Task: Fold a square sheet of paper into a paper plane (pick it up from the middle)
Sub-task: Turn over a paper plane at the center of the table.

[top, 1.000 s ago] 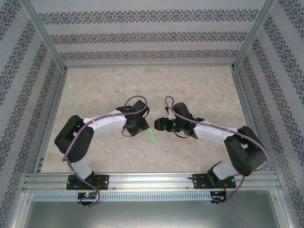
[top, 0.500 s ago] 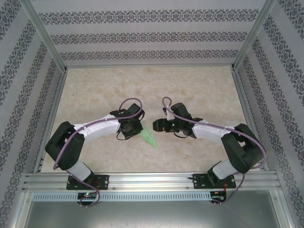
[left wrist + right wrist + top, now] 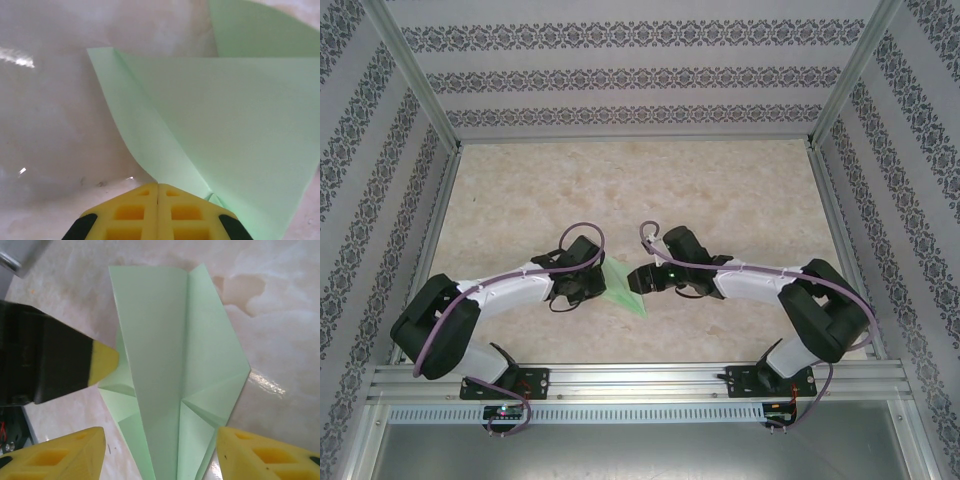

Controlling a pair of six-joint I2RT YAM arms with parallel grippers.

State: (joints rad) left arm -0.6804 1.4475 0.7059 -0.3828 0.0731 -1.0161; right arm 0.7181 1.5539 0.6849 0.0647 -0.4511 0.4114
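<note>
Now the left gripper (image 3: 158, 187) has pinched shut on the paper plane (image 3: 165, 355), which lies mid-tabletop (image 3: 720, 190) between both arms. The right gripper (image 3: 160, 437) straddles it with jaws apart, likely ready for the next crease.

The counter (image 3: 720, 190) is a pale beige, marbled surface, glossy in the wrist views. Walls (image 3: 630, 75) papered in grey ornamental bands enclose it on three sides, with slanting aluminium posts (image 3: 412, 75) at the far corners. Along the near edge runs an aluminium rail (image 3: 640, 380), then a white slotted strip (image 3: 640, 412) and a grey metal sheet (image 3: 640, 452).
</note>
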